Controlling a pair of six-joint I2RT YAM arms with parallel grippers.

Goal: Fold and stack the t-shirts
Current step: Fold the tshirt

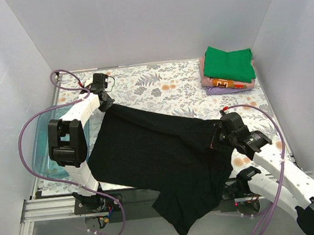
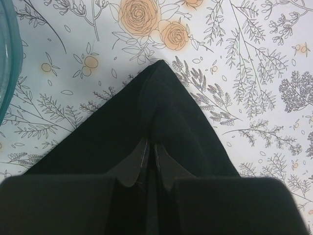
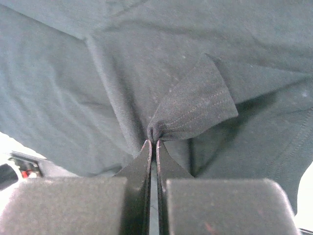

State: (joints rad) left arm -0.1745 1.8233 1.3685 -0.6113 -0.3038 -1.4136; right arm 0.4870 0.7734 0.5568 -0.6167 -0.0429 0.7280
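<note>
A plain black t-shirt lies spread across the floral table, its lower part hanging over the near edge. My left gripper is shut on its far left corner; in the left wrist view the closed fingers pinch the black cloth just behind its point. My right gripper is shut on the shirt's right edge; in the right wrist view the jaws pinch a bunched fold. Folded shirts are stacked at the back right: green on top, orange-patterned, pink and lavender below.
A translucent teal plastic tray sits at the table's left edge, its rim showing in the left wrist view. White walls enclose the table on three sides. Purple cables loop from both arms.
</note>
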